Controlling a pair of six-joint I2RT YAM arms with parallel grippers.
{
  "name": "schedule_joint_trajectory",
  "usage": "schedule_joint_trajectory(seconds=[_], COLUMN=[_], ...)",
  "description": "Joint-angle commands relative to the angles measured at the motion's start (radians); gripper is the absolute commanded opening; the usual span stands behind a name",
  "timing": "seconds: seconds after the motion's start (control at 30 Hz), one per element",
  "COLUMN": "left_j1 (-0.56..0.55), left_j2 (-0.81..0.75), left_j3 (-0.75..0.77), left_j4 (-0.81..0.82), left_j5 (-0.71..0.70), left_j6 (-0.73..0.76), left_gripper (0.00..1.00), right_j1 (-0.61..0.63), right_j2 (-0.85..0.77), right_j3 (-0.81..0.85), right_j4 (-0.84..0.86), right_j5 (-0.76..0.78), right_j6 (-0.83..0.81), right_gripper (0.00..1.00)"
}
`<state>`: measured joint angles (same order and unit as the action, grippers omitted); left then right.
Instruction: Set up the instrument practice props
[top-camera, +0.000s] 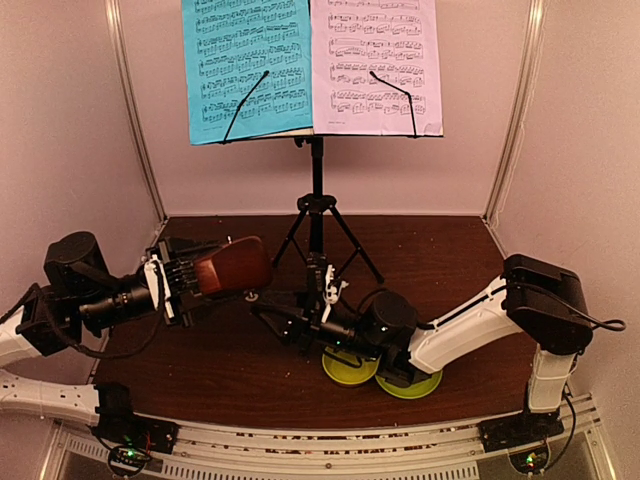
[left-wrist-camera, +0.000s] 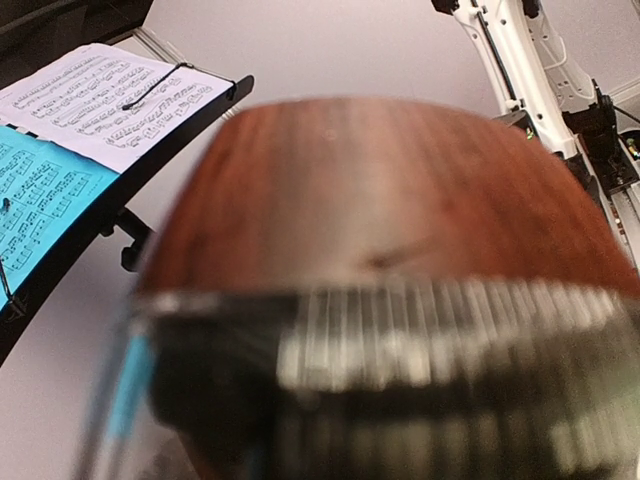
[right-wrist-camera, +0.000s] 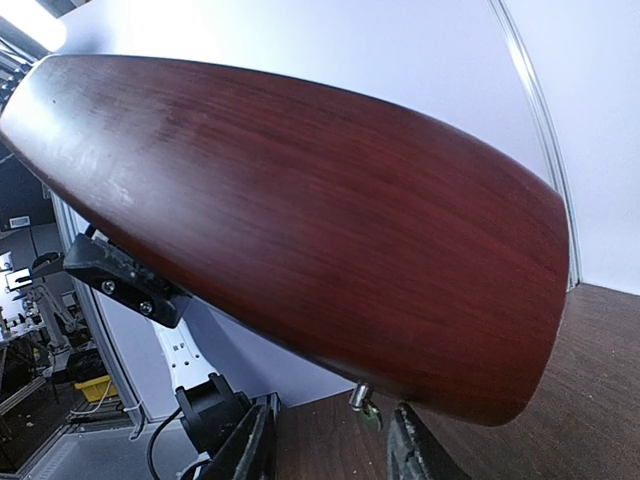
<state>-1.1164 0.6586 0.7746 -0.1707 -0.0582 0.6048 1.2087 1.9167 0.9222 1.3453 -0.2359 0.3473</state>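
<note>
The black tripod music stand stands at the back, with a blue sheet and a pale lilac sheet clipped side by side on its desk. My left gripper is shut on the brown wooden metronome, holding it tipped on its side above the table's left half. Its wood fills the upper middle of the left wrist view, above the blurred fingers. My right gripper reaches in from the right, just under the metronome's end. In the right wrist view the fingers stand apart below the wood, near a small metal peg.
A yellow-green bowl and a green plate lie at the front, partly under my right arm. The stand's tripod legs spread over the back middle of the dark wooden table. White walls close in the back and both sides.
</note>
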Motion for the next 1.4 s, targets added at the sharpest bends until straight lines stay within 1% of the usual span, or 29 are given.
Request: schedule_joint_trajectory(seconds=[0.0,0.6,0.87,1.1,1.37], left_j1=[0.0,0.0,0.0,0.0,0.0], left_j2=[-0.048,-0.025,-0.007,-0.008,-0.014], left_j3=[0.054,0.077,0.068,0.067,0.067], left_j4=[0.161,0.172,0.181,0.181,0.18], left_j5=[0.039,0.095,0.105,0.111,0.13], left_j6=[0.024,0.006,0.005,0.005,0.002], left_gripper=[0.08,0.08,0.08,0.08,0.08], right_j1=[0.004,0.004,0.004,0.003,0.003], right_j2=[-0.004,0.007,-0.014,-0.031,-0.035], right_j3=[-0.023,0.024,0.039,0.031,0.037], right_j4=[0.03,0.006,0.024,0.047,0.094], right_j5=[-0.003,-0.012,-0.034,-0.022,-0.005], right_j6=[0.005,-0.008,0.007,0.032,0.115], right_gripper=[0.39,0.39,0.38,0.37,0.3])
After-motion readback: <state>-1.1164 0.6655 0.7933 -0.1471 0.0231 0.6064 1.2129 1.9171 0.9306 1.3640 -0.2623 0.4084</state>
